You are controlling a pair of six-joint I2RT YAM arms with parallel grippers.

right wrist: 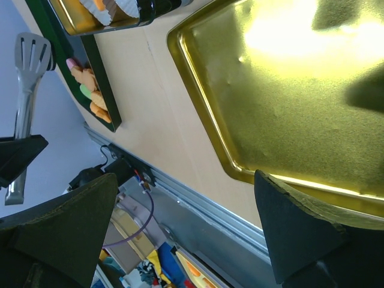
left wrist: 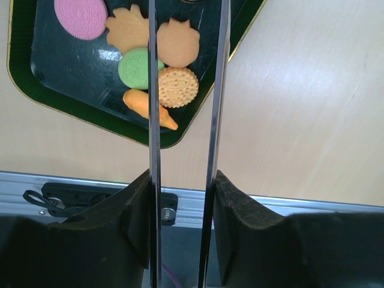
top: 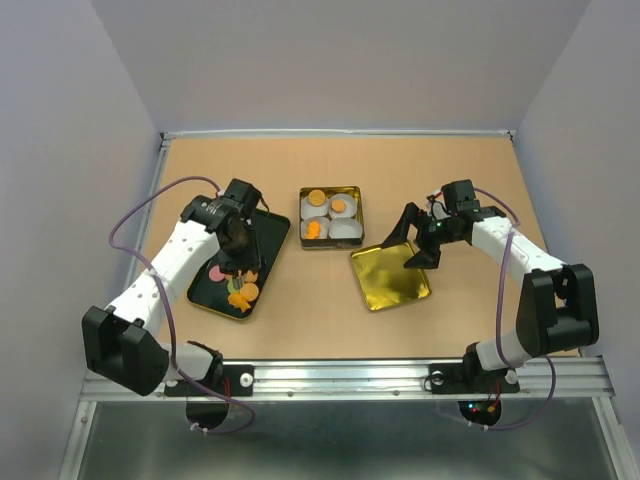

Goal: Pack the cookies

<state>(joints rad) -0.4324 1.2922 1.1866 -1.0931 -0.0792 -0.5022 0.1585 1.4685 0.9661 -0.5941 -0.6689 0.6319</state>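
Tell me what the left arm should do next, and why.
Probably lower the tongs toward the tray. The left gripper holds them above it, and an orange cookie shows right between their open blades, so closing there could grab it.

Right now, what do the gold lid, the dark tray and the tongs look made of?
Gold lid: likely thin sheet metal with a semi-gloss gold lacquer, going by the strong glare and the rolled rim.
Dark tray: probably tin too. It is glossy black inside, with mirror-like highlights and a green-and-gold edge.
Tongs: bare steel by the look, with thin bright blades and a slotted silver head in the right wrist view.
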